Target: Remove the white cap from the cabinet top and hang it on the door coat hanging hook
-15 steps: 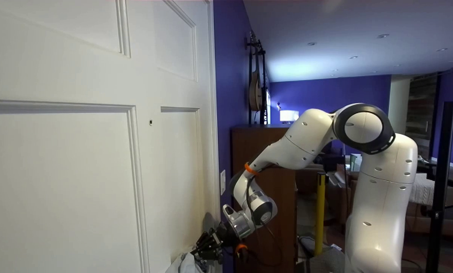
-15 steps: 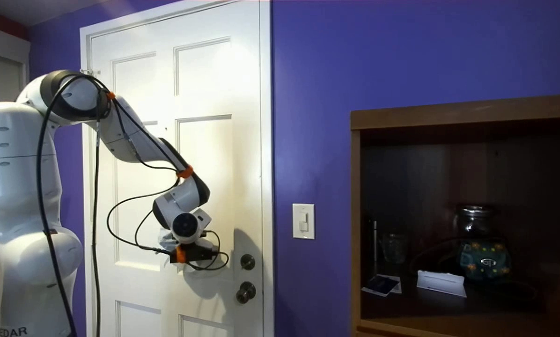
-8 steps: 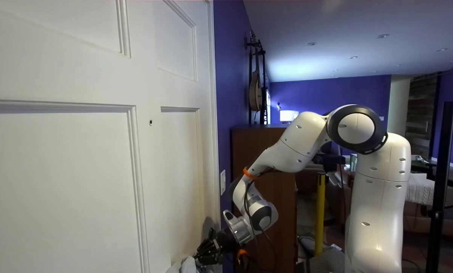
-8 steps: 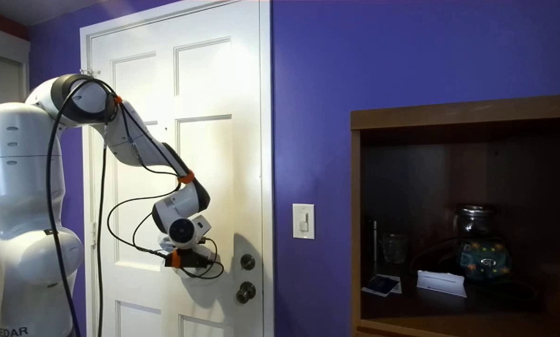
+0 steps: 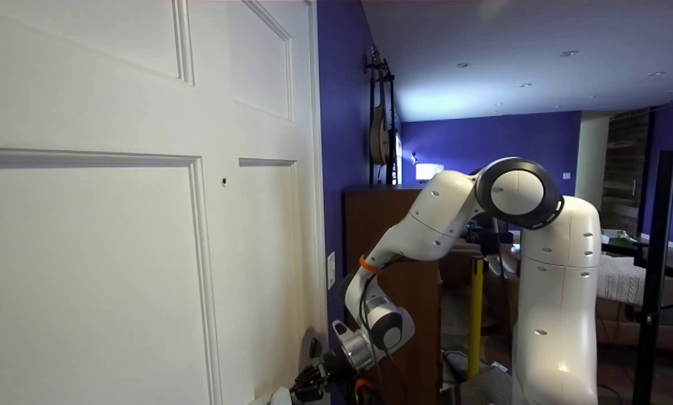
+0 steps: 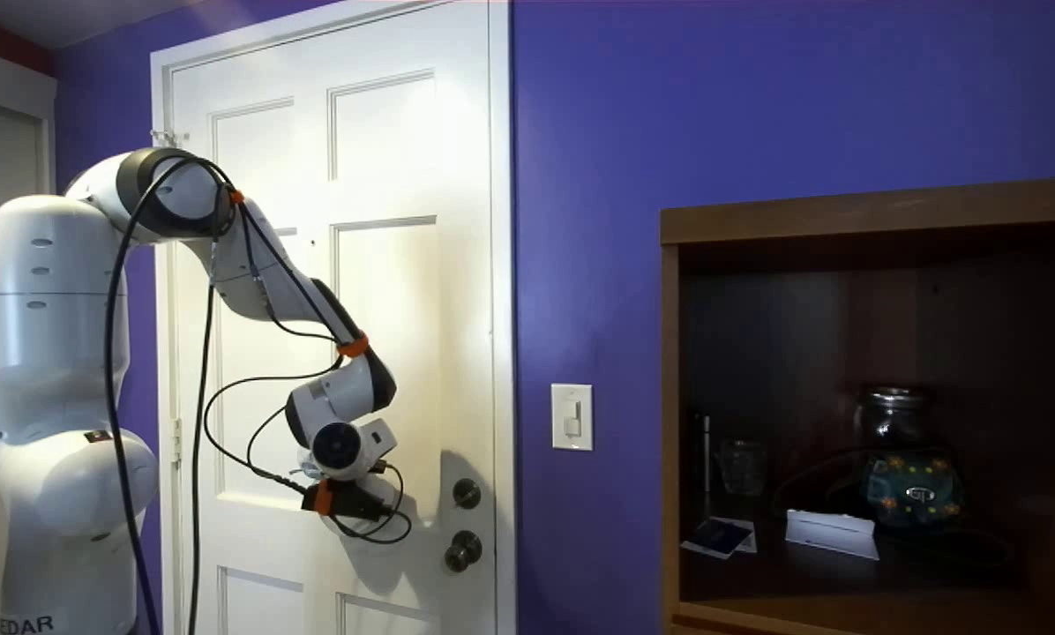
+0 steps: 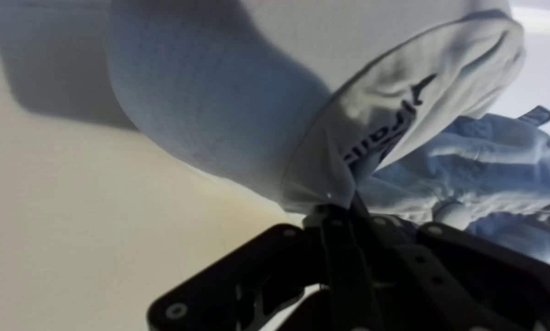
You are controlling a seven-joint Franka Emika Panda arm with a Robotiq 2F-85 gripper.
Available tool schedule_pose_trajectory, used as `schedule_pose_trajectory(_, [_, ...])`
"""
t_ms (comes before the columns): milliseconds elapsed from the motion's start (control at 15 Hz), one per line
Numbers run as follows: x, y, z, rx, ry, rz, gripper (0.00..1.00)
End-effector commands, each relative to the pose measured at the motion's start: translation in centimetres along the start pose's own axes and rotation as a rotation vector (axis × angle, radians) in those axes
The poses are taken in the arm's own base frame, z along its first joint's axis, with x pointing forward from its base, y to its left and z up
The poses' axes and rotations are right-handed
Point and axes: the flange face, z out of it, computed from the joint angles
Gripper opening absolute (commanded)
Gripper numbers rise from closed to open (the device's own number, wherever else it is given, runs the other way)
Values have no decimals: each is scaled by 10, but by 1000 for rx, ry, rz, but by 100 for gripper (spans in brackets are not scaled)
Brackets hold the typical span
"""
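1. White cap (image 7: 302,115): just in front of the door (image 5: 89,281), contact unclear.
2. Fingers (image 7: 339,234): clamped, pinching cap fabric.
3. Knob (image 6: 463,551): by door's right edge in an exterior view.
4. Cabinet (image 6: 845,213): well apart from cap, jar (image 6: 894,419) and bag (image 6: 911,494) inside.

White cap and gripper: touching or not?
Touching. The wrist view shows it: the gripper is shut on a fold of the white cap, the fabric bunching right where it is pinched.
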Motion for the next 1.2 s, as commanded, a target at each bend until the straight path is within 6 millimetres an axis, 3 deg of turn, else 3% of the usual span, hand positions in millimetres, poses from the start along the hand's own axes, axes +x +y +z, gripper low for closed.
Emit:
schedule_pose_trajectory(0, [-5, 0, 8, -27, -16, 66, 1])
schedule_pose_trajectory(67, [-7, 0, 8, -29, -18, 74, 1])
schedule_pose_trajectory(133, [-8, 0, 9, -30, -18, 86, 28])
schedule_pose_trajectory(200, [-8, 0, 10, -31, -18, 94, 29])
schedule_pose_trajectory(533, [-6, -2, 8, -33, -28, 129, 62])
schedule_pose_trajectory(867, [4, -13, 1, -21, -72, 272, 96])
schedule_pose_trajectory(1133, [19, -25, -6, -2, -135, 370, 100])
